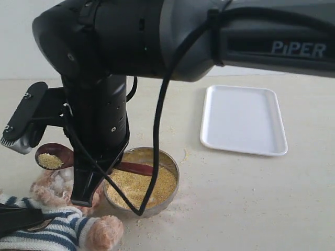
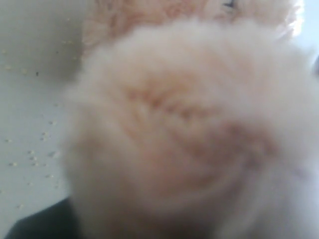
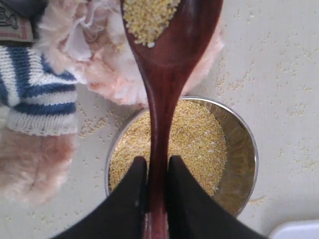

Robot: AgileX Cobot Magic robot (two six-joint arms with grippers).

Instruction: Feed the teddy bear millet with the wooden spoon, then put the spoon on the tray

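My right gripper is shut on the slim handle of the dark wooden spoon. In the exterior view that gripper points down at the left. The wooden spoon carries a small heap of millet just above the teddy bear's head. The teddy bear lies at the front left in its striped sweater. More millet fills a steel bowl beside it. My left gripper lies dark against the sweater. Teddy bear fur fills the left wrist view and hides the jaws. The white tray stands at the back right.
The right arm's big black body crosses the top of the exterior view, with a cable hanging down over the bowl. Loose millet crumbs are scattered on the pale tabletop around the steel bowl. A corner of the tray shows in the right wrist view.
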